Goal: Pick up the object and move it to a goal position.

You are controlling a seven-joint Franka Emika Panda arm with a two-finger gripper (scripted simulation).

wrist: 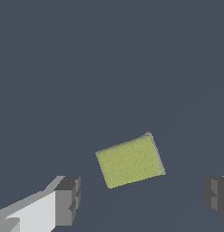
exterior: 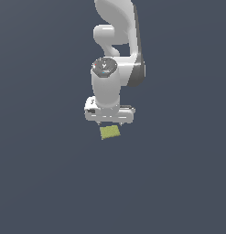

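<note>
The white Franka Panda arm (exterior: 115, 55) descends from the upper edge of the exterior view, its links folded so that the final cylindrical segment points straight down. The white two-fingered gripper (exterior: 109, 122) hangs at its end, its body broadside to the camera. It sits directly above the small flat yellow-green block (exterior: 110, 132), without visible contact. In the wrist view the dark grey finger pads (wrist: 68, 200) stand well apart, one to either side of the block, which lies between them but clear of both. The jaws are spread wide; nothing is held.
</note>
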